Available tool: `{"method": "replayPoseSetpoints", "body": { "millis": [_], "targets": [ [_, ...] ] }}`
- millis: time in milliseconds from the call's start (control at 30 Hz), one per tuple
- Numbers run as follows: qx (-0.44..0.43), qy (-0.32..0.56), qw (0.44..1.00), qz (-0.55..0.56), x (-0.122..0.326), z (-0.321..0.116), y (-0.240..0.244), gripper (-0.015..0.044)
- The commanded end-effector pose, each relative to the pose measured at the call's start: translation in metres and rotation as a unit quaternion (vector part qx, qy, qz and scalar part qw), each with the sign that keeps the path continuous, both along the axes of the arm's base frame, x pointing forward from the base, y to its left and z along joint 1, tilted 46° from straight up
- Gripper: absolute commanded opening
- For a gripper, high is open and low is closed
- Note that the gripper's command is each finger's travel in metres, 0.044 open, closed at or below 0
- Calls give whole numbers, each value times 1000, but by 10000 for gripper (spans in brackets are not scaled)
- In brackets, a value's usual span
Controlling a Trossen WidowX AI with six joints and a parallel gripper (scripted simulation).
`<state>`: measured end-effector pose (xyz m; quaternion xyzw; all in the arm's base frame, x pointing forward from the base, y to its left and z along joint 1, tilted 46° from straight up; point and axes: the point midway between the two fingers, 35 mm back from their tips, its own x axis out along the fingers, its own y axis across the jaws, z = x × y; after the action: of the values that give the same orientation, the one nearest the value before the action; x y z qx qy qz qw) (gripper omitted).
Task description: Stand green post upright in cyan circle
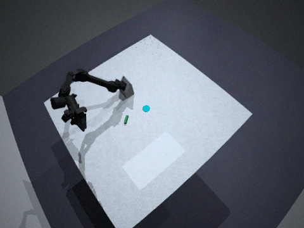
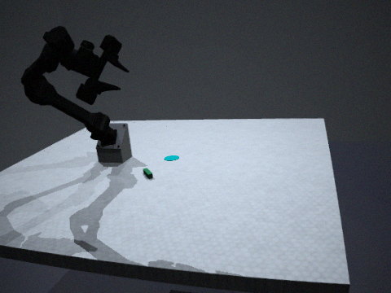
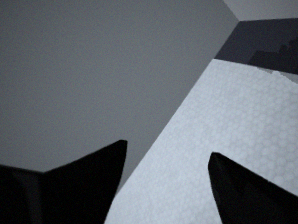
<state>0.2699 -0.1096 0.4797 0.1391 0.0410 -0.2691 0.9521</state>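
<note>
The green post [image 1: 126, 119] [image 2: 147, 173] lies on its side on the white table top, a short way in front of the arm's base. The flat cyan circle [image 1: 145, 108] [image 2: 171, 158] lies on the table near the post, with a gap between them and nothing on it. My gripper [image 1: 83, 128] [image 2: 125, 80] [image 3: 168, 153] is open partway, with nothing between its fingers. It hangs high above the table's left part in the top view, well away from the post. The wrist view shows neither post nor circle.
The arm's grey base block [image 1: 127, 91] [image 2: 111, 155] stands on the table close to the post and circle. A paler rectangle [image 1: 153, 161] shows on the table in the top view. The arm's shadows cross the table near the post. The table's edge shows in the wrist view.
</note>
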Motion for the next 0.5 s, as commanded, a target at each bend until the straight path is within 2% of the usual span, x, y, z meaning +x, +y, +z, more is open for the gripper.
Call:
{"method": "replayPoseSetpoints", "body": {
  "millis": [0,233,467],
  "targets": [
    [57,71,995,-26,19,-55,-3,233],
    [119,178,974,-79,30,-135,-3,233],
    [149,278,938,-143,23,-205,0,233]
  ]
}}
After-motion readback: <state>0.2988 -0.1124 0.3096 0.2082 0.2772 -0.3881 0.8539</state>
